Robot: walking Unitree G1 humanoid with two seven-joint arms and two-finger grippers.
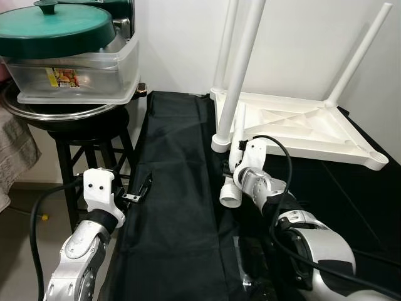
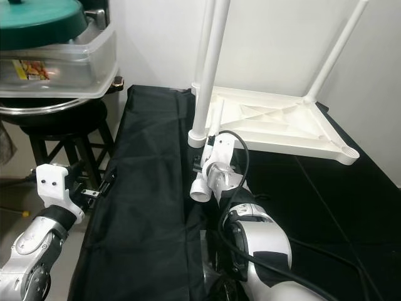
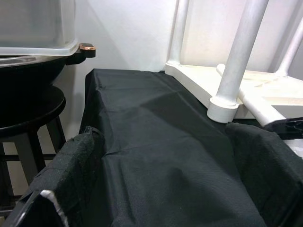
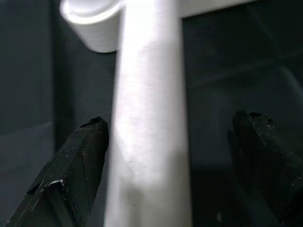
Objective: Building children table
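Between my right gripper's (image 4: pixel 170 156) two black fingers (image 4: pixel 75 161), which stand spread, runs a loose white plastic table leg (image 4: pixel 151 118); one finger lies beside it, the other apart from it. That leg lies tilted over the black cloth (image 1: pixel 175 188), its open end (image 1: pixel 230 195) toward me and its far end against the upturned white plastic children's table top (image 1: pixel 301 128). Three more white legs (image 1: pixel 244 69) stand upright in the top's corner sockets; the near right corner socket (image 1: pixel 380 160) holds none. My left gripper (image 1: pixel 141 191) hovers at the cloth's left edge; whether its fingers are spread or pressed together I cannot tell. Left of the cloth, a black wooden stool (image 1: pixel 88 144) carries a dark round pan (image 1: pixel 69 116), a clear plastic container (image 1: pixel 75 75) with unreadable contents and a labelled side, and a green round lid (image 1: pixel 56 25) on top.
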